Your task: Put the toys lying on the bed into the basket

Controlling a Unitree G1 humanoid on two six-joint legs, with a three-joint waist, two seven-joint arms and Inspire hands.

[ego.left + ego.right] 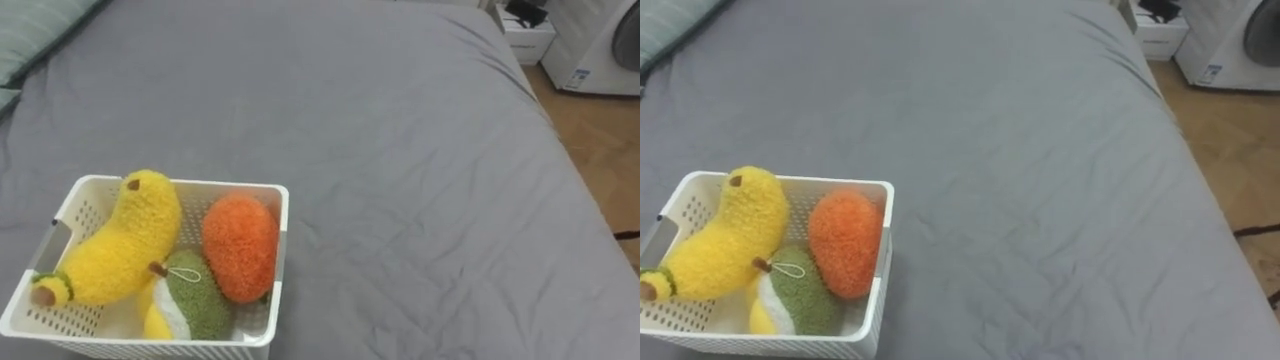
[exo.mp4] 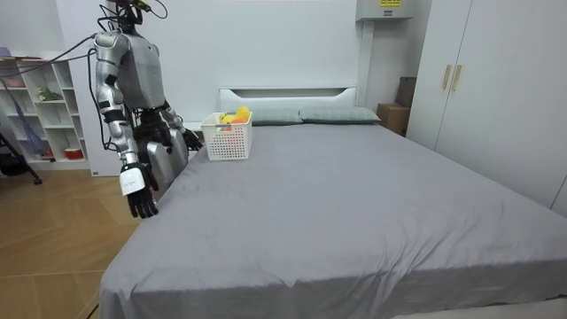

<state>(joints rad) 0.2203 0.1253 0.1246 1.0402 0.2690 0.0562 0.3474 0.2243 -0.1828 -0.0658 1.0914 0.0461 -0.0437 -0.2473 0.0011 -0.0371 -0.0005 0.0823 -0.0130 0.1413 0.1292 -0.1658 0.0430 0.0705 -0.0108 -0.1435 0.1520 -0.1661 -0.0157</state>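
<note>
Room view: your right hand (image 2: 142, 202) hangs beside the bed (image 1: 400, 150), fingers loose and holding nothing, well apart from the toys (image 1: 240, 245) in the basket (image 1: 230, 187). You cannot tell the state of the left hand (image 2: 189, 137).

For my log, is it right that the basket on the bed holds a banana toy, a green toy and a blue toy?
Not quite: the left eye view shows the basket on the bed holding a banana toy, a green toy and an orange toy, not a blue one.

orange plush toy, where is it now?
In the white basket at the left eye view's lower left, right of the banana plush, beside the green plush.
</note>
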